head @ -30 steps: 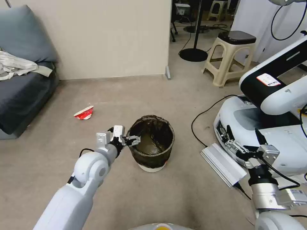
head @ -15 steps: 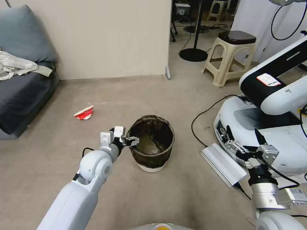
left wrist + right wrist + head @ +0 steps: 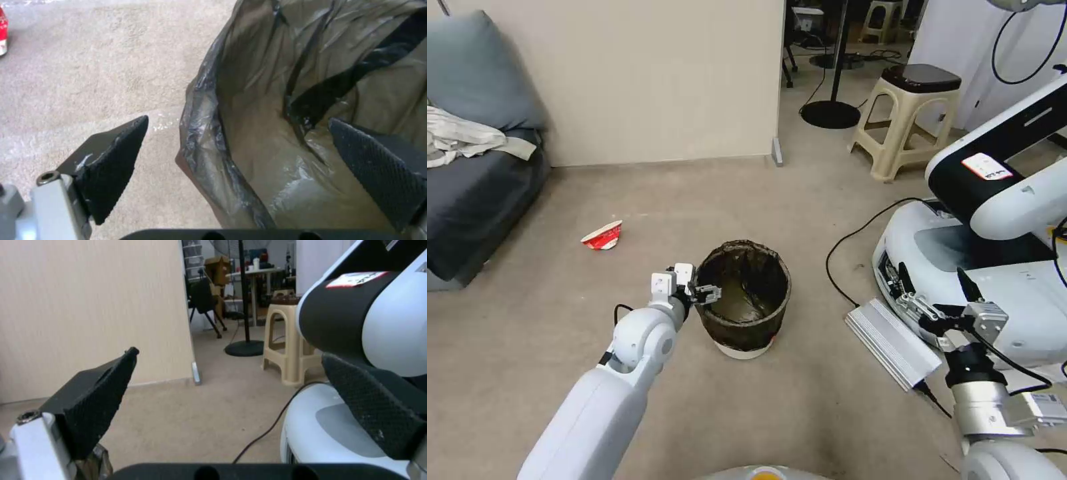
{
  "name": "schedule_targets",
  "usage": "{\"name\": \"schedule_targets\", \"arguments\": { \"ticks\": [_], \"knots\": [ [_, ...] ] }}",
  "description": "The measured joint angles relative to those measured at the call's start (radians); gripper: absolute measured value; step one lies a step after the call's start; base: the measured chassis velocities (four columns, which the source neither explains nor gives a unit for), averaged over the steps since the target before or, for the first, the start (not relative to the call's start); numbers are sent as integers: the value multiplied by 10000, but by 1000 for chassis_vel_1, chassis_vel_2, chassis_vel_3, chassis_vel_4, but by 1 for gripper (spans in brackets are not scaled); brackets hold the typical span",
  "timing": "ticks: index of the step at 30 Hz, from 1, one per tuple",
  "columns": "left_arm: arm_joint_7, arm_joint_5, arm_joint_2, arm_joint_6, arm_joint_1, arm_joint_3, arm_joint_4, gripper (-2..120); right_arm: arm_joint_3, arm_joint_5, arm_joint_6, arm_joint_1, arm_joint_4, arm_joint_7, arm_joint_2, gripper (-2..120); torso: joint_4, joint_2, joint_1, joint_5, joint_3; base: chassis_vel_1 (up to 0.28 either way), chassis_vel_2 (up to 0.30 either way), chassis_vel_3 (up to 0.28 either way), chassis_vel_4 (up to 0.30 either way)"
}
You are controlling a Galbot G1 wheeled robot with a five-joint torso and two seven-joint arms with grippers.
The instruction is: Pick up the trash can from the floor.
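Note:
The trash can (image 3: 746, 300), a small white bin lined with a dark bag folded over its rim, stands upright on the beige floor (image 3: 547, 320). My left gripper (image 3: 702, 291) is open at the can's near-left rim. In the left wrist view the left gripper (image 3: 238, 120) straddles the bag-covered rim of the trash can (image 3: 200, 133), one finger (image 3: 111, 160) outside over the floor and the other finger (image 3: 378, 166) inside. Neither pad presses the bag. My right gripper (image 3: 932, 272) hangs open and idle at the right; the right wrist view shows the right gripper (image 3: 230, 353) holding nothing.
A crushed red-and-white paper cup (image 3: 603, 235) lies on the floor left of the can. To the right are a silver box (image 3: 892, 342), a black cable (image 3: 844, 253) and a white robot base (image 3: 994, 267). A grey sofa (image 3: 474, 187) is at the far left, a stool (image 3: 904, 113) beyond.
My left arm has swung to the right and the left gripper has edged in over the can's rim. The can and my right arm have not moved.

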Motion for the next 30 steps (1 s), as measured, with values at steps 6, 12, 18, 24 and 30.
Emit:
{"name": "schedule_targets", "arguments": {
  "ticks": [6,12,18,24,30],
  "knots": [
    [-91,23,-24,-4,-118,75,244,100,-9,9,9,28,-70,1,-36,100,0,0,0,0,0,0,0,0,0],
    [-249,36,-82,-9,-342,173,625,100,-25,16,17,69,-141,3,-68,100,0,0,0,0,0,0,0,0,0],
    [-346,37,-119,-12,-488,328,967,100,-17,76,28,67,-153,3,-81,100,0,0,0,-1,0,0,0,0,0],
    [-481,23,-155,-12,-662,508,1271,100,28,162,48,45,-158,3,-89,100,0,0,0,-1,0,0,0,0,0],
    [-540,17,-153,-13,-736,593,1451,100,33,165,61,36,-159,2,-82,100,0,0,0,0,0,0,0,0,0]
  ]
}}
